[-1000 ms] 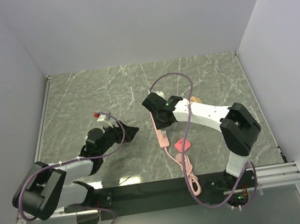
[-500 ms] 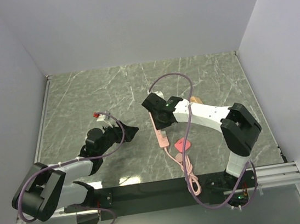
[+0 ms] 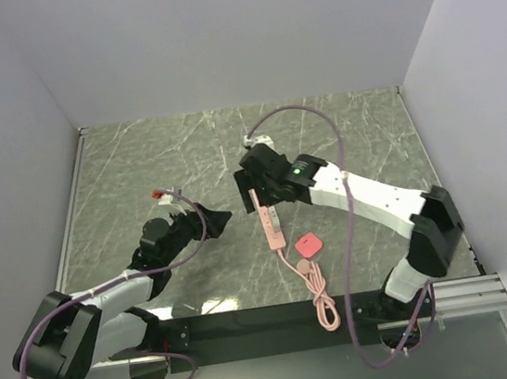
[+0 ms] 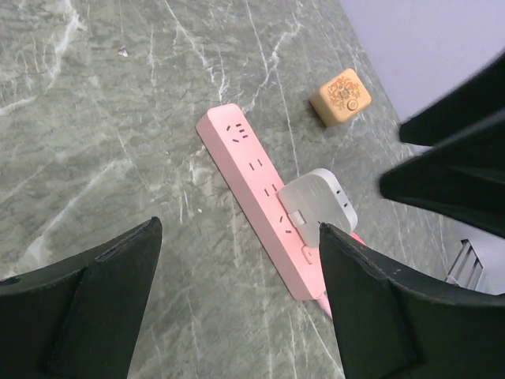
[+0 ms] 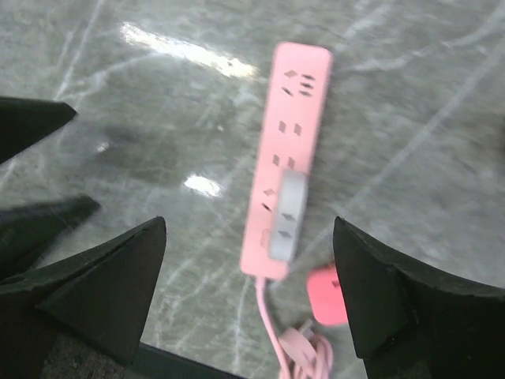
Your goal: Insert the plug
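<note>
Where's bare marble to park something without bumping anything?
Free: the far-left green marble tabletop beyond the left hand, and the far-right corner behind the right arm. Crowded: centre-near, where the long pale-pink plastic power strip, small flat coral-pink square plug and coiled pink cord sit close together.

Bright, even overhead light; soft shadows. Right wrist view: glare patches on the grey-green marble tabletop [image 5: 181,51], motion blur on the long pale-pink plastic power strip [image 5: 288,134]. Top & left wrist views sharp.

Flat coral-pink plug [image 3: 309,245] on tabletop [image 3: 138,167]
</note>
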Motion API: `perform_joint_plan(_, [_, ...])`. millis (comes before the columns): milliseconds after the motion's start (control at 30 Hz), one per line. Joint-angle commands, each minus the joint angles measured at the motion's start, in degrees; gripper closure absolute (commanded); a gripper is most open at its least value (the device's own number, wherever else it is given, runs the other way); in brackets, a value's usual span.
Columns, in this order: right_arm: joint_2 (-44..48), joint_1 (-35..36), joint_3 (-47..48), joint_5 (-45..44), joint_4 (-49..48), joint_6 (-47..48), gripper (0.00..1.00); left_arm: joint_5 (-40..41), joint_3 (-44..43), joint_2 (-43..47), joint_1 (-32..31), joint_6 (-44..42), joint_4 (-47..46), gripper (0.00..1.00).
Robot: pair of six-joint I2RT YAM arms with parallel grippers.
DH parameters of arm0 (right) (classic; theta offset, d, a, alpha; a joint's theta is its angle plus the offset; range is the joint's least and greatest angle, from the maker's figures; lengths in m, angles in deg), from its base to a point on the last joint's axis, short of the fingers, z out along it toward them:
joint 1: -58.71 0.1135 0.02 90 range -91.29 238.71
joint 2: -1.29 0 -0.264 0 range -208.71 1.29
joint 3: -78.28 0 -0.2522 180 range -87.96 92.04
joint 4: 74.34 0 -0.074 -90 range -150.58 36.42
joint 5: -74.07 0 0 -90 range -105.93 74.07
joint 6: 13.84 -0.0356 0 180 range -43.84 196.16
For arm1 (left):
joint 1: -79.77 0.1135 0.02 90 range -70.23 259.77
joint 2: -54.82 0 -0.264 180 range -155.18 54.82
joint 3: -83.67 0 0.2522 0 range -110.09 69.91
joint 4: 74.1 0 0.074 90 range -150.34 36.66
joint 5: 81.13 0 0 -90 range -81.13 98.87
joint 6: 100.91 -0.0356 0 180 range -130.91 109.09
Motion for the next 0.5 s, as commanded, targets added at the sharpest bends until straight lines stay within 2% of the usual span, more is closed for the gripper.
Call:
perform_joint_plan(0, [7.35,-0.19,-4.55,-5.46,3.83,-2.44,0.08,0.43,0.8,1.75,0.22,-0.25,-0.64,0.13])
perform_joint_plan(233, [17.72,-0.19,-21.08,-4.59,3.22,-10.18,0.07,0.87,1.07,1.49,0.22,-0.42,-0.73,0.14])
perform_joint_plan(467, [17.03,-1.68,-28.65,-3.9,-1.35,-11.95,0.07,1.04,1.42,2.36,0.22,-0.42,-0.47,0.14])
